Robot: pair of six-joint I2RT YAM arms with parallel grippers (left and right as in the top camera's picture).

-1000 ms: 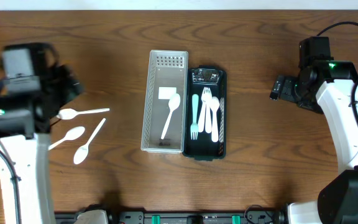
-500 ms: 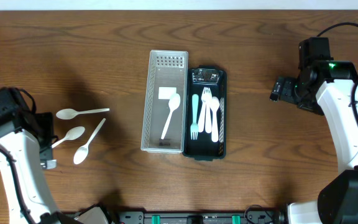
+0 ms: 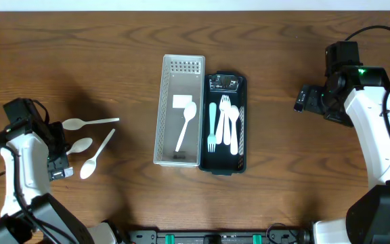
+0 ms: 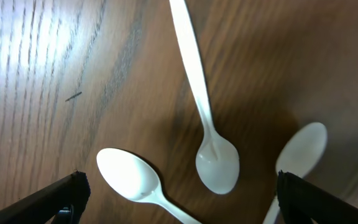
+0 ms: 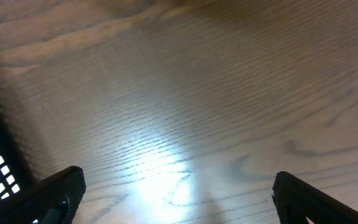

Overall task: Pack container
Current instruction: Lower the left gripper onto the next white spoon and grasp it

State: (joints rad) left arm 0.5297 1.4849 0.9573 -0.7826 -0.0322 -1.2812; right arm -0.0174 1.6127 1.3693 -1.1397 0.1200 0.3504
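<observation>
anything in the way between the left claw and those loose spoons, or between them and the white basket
Nothing visible. The left claw hangs open right above the three loose white spoons, and only wooden table lies between them and the white basket, which holds one spoon.

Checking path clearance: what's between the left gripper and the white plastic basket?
Overhead view: three white plastic spoons beside the left gripper, then bare wooden table up to the white plastic basket.

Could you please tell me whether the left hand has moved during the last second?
Yes. Overhead, the left hand has moved down the picture, from above the three white plastic spoons to beside their bowls; the spoons stayed put.
</observation>
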